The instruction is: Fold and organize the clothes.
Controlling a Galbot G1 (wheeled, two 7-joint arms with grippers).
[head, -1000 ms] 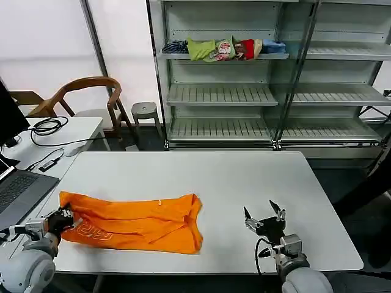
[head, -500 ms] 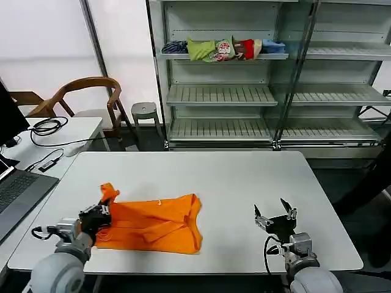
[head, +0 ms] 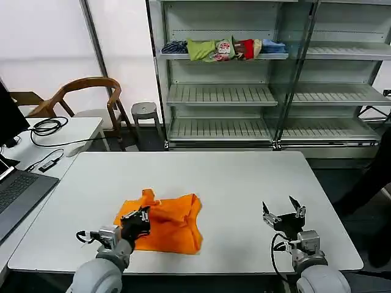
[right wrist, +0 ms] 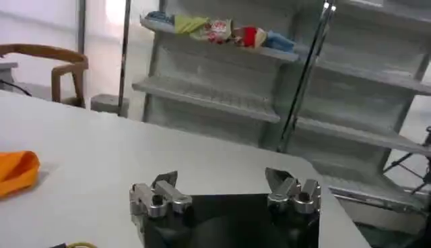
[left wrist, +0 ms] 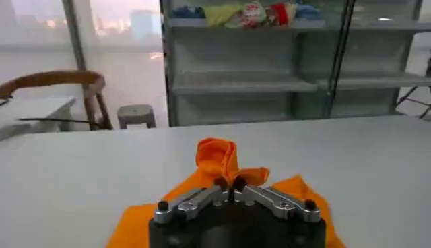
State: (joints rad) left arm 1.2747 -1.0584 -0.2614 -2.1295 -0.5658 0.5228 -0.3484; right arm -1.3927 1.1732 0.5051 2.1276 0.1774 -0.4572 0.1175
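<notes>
Dragging the soft bright orange T-shirt rightward along the tabletop's front edge, left gripper pinched on fabric, halving it; right gripper waits wide

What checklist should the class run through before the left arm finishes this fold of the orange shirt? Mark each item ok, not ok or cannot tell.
1. Left gripper holds the fabric: ok, fingers shut on a bunched edge of the orange T-shirt.
2. Held edge lifted off the table: ok, a peak of cloth stands above the gripper in the left wrist view.
3. Right gripper out of the way: ok, open and apart from the shirt, on the table's right side.
4. Shirt lies flat for folding: not ok, rumpled and bunched.
5. Lettering faces down: cannot tell.
</notes>
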